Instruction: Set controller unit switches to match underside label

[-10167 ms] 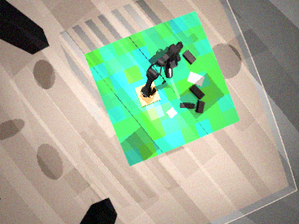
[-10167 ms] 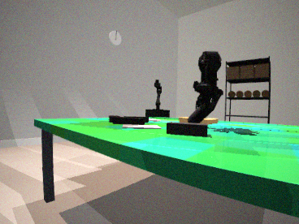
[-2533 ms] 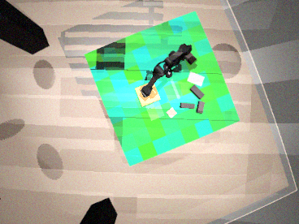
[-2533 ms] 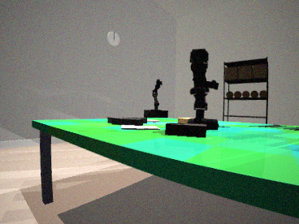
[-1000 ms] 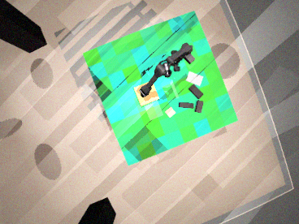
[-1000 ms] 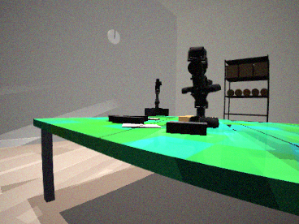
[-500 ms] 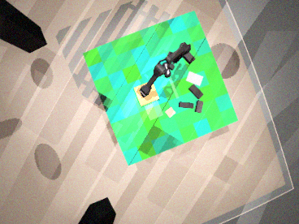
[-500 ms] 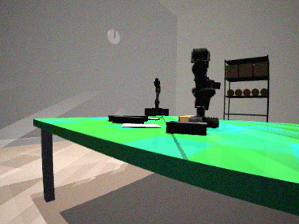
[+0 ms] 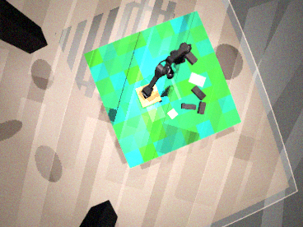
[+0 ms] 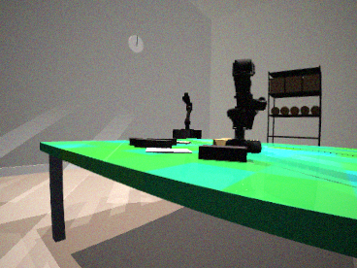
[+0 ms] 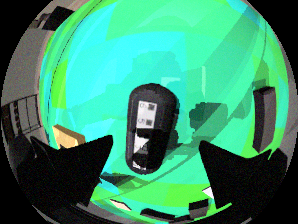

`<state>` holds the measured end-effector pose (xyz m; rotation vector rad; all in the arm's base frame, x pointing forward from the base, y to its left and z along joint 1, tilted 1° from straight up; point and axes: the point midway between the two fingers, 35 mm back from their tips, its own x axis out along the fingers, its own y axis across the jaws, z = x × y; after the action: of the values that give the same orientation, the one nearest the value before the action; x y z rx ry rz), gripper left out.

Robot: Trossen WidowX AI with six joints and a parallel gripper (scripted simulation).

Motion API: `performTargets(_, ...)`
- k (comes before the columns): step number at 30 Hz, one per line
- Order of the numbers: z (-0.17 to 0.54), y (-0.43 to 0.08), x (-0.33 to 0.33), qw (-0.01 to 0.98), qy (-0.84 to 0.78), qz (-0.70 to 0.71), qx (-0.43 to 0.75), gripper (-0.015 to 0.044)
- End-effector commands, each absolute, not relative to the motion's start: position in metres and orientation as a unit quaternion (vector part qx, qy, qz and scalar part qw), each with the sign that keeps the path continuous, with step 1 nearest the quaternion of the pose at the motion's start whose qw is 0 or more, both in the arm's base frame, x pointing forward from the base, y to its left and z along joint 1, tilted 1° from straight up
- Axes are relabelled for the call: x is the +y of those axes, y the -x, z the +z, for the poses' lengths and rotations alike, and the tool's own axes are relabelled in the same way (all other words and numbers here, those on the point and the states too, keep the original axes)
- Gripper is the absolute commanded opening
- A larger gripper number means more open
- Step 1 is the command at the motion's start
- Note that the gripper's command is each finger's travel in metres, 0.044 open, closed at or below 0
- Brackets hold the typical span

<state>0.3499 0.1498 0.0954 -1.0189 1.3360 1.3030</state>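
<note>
The dark controller unit (image 11: pixel 131 112) has rounded ends and lies on the bench in the wrist view, lengthwise toward the camera. Its upward face carries a white strip with small printed marks and dark squares. Two squares show at the far end; shadow hides much of the near half, so its whole row is unreadable. I cannot make out any rocker switches or green ends. My gripper (image 11: pixel 157 143) is wide open and empty, its fingertips apart on either side of the unit's near half in the view. The arm hides the unit in the top view.
A dark grey block (image 11: pixel 264 120) (image 9: pixel 191 57) (image 10: pixel 223 153) stands near the unit. A white sheet (image 9: pixel 198 79) (image 10: pixel 169 150) and dark modules (image 9: pixel 198 93) (image 9: pixel 188 106) (image 9: pixel 202 108) lie farther along the bench, with a small white card (image 9: pixel 172 113). A wooden board (image 9: pixel 154 101) (image 11: pixel 67 136) lies under the arm's base.
</note>
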Motion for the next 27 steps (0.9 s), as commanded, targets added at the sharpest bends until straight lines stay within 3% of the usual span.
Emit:
performTargets(1, 0.102, -0.343, 0.159, 0.635, 0.212, 0.268, 0.693, 0.044)
performTargets(14, 0.1, -0.339, 0.167, 0.682, 0.015, 0.045, 0.729, 0.044)
performTargets(27, 0.098, -0.334, 0.174, 0.668, -0.191, -0.174, 0.698, 0.044)
